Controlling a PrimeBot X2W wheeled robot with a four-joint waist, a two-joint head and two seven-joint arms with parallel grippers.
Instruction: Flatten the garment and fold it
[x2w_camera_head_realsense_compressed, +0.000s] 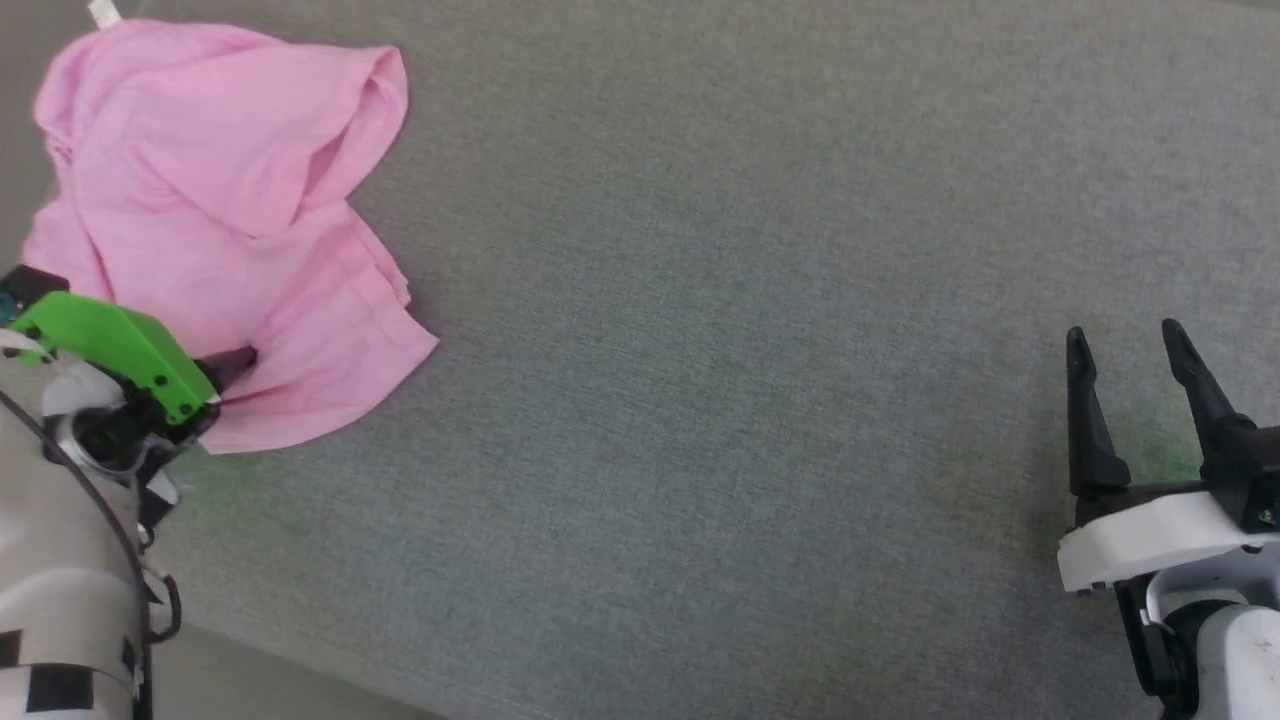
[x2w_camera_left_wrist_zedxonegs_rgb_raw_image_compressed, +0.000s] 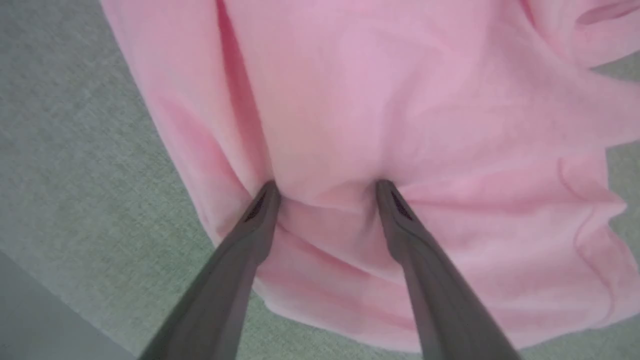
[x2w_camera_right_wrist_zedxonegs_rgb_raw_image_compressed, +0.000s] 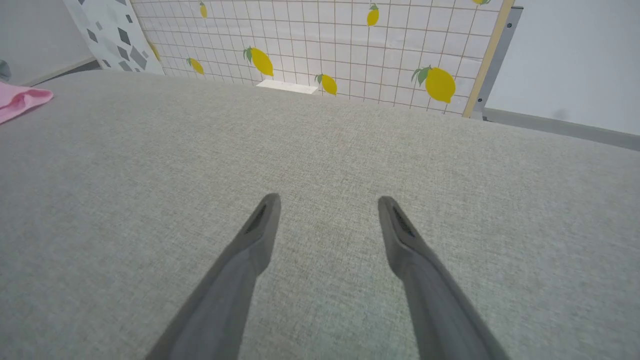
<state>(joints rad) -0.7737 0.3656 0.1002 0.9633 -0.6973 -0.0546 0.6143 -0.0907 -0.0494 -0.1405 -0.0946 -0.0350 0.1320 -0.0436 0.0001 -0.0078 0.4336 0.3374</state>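
Garment (x2w_camera_head_realsense_compressed: 220, 200) lies crumpled at the far-left part of the grey upholstered surface (x2w_camera_head_realsense_compressed: 700, 400), bunched in overlapping folds, bare surface showing beyond its left side; white label (x2w_camera_head_realsense_compressed: 103, 12) sticks out at its far end. Near hem ends short of the surface's near edge, which runs slantwise across the head view's lower left corner with a paler strip beyond it. Rest of the surface bare from the garment rightward: wide open run across the middle and right, fabric flat, no creases. In the right wrist view the far edge meets a lemon-print panel (x2w_camera_right_wrist_zedxonegs_rgb_raw_image_compressed: 350, 45) standing upright, and a corner of the garment (x2w_camera_right_wrist_zedxonegs_rgb_raw_image_compressed: 20, 100) shows at the left margin, well apart from the right arm. Left gripper (x2w_camera_left_wrist_zedxonegs_rgb_raw_image_compressed: 325, 192) is down at the garment's near-left side, under a green housing (x2w_camera_head_realsense_compressed: 110, 345); fingers spread wide, both tips pushed into the pink cloth, a low ridge of fabric between them, nothing pinched. Right gripper (x2w_camera_head_realsense_compressed: 1125, 345) is over bare surface near the right side, fingers parted to about the same spread, holding nothing; its tips (x2w_camera_right_wrist_zedxonegs_rgb_raw_image_compressed: 265, 210) are clear of the surface.
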